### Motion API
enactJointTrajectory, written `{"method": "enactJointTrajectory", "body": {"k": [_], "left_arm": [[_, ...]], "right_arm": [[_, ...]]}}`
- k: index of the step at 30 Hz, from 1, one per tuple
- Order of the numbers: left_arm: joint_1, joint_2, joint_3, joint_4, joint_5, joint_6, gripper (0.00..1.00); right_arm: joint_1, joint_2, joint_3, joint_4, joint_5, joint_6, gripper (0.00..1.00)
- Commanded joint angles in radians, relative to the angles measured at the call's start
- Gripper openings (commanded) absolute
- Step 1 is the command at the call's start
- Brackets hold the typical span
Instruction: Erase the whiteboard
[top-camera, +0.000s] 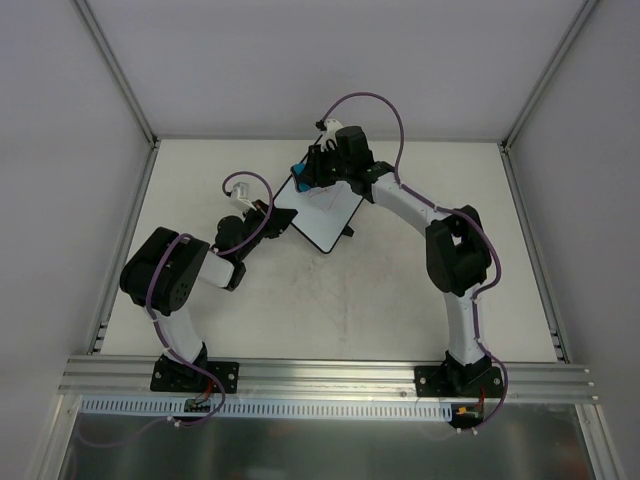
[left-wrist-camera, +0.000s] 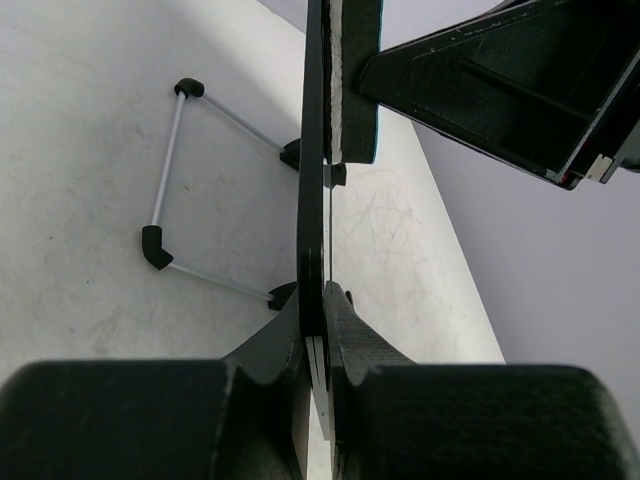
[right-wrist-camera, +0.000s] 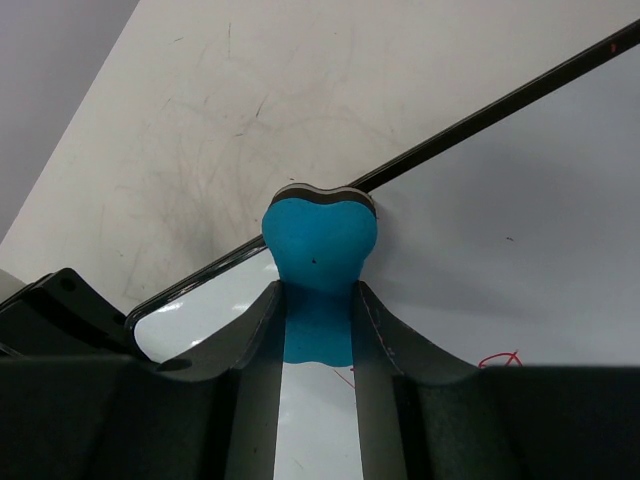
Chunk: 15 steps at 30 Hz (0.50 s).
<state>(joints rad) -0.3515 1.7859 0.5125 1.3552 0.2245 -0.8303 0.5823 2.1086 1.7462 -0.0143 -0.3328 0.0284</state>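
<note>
The right gripper (right-wrist-camera: 318, 292) is squeezing the blue eraser (right-wrist-camera: 320, 235) on the whiteboard (top-camera: 320, 218), upper centre in the top view; the left gripper (left-wrist-camera: 316, 300) is clamping its edge. Pressing flat and sweeping toward the red mark (right-wrist-camera: 500, 358), lower right in the wrist view, seems best.

Left arm (top-camera: 180, 325) and right arm (top-camera: 460, 322): white links, black joints, purple cables (top-camera: 365, 97) alongside; perhaps orange connectors (top-camera: 487, 397) at bases.
</note>
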Motion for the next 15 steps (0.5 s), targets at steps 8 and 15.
{"method": "enactJointTrajectory", "body": {"k": [8, 15], "left_arm": [[-0.006, 0.004, 0.001, 0.251, 0.036, 0.119, 0.00], [-0.006, 0.003, 0.004, 0.251, 0.038, 0.117, 0.00]], "right_arm": [[-0.035, 0.027, -0.034, -0.078, 0.029, 0.132, 0.00], [-0.133, 0.024, -0.134, -0.070, 0.080, 0.283, 0.00]]}}
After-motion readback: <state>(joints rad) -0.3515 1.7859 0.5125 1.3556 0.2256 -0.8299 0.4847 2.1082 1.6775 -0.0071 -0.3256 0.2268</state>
